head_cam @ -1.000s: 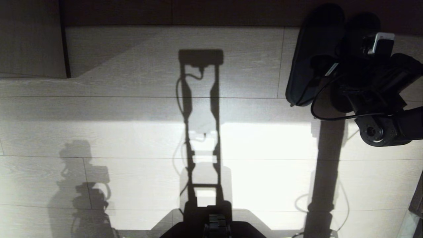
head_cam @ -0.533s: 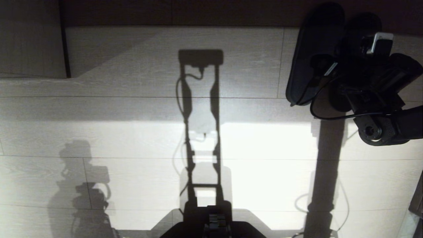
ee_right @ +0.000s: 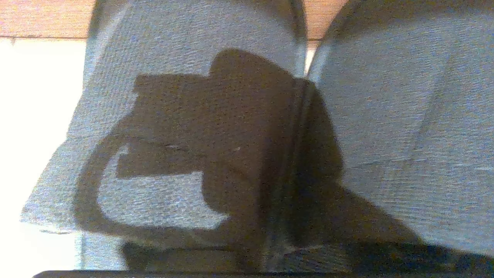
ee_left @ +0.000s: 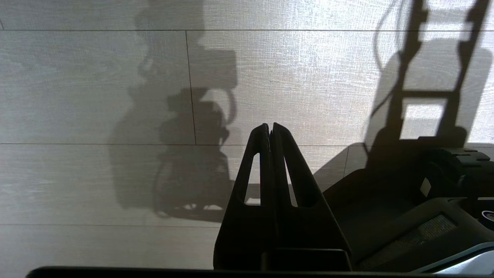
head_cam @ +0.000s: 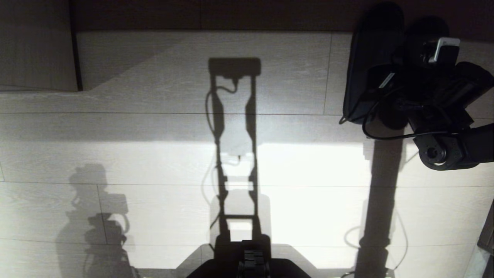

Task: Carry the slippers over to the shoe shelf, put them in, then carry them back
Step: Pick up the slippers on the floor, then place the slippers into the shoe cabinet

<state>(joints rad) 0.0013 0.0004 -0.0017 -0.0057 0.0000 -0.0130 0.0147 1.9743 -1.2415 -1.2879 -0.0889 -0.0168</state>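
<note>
The pale wood-grain floor (head_cam: 154, 162) fills most of the head view and lies just as it did a second ago, shadows included, so the robot's base and camera have not moved. At the far edge the floor goes on, pale planks and then a dark strip; it too is unchanged.

What has changed is at the far right. The slippers (head_cam: 370, 65) lie side by side on the floor, toes toward the dark strip, and the left slipper of the pair has slid right, closer against its mate, since a second ago. The right gripper (head_cam: 401, 83) is directly above their near ends, and this squeeze suggests its fingers are closing in on the pair; the fingers themselves are hidden behind the wrist, so I cannot tell how far they stand apart or whether they have hold yet. The right wrist view shows only grey fabric, two slippers touching along a seam.

This looks like the start of the pick-up for the trip to the shelf.

The left gripper (ee_left: 270, 129) hangs parked over the near floor, fingers pressed together, holding nothing.
</note>
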